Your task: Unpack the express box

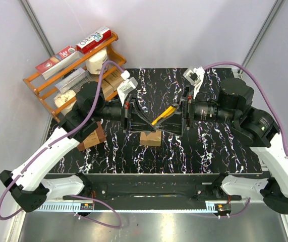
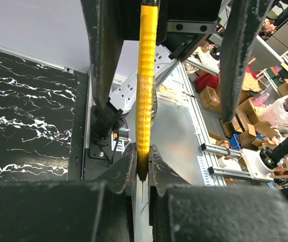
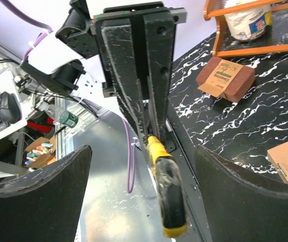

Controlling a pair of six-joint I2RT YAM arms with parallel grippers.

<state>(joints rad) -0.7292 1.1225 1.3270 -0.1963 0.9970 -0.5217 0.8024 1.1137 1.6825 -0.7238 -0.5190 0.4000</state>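
So the left gripper is clamped on the thin end of a yellow cutter. The right gripper has its jaws wide apart around the handle end and isn't touching it. The two meet mid-table, and the box sits on the table right at their 6 o'clock with its flaps down, nothing opened yet.

Looks to me like a handover, with the right side lined up to take the handle. To do it well I'd close the right jaws square on the fat black-and-yellow part, not the ridged middle. The left should only let go once that grip is firm. Drop it here and it lands on the box or skids off. Also keep the blade end pointing away from the cables.

What each view gives you:
- The top view is the only one showing the whole layout: the red box at 9 o'clock of the box, the rack up at 10.
- The left wrist view shows the pinch itself. The pads are tight on the cutter tip, and the right fingers stand well clear either side.
- The right wrist view shows the black grip section of the handle, which the top view can't. At 4 o'clock it also catches a brown corner, probably the box.
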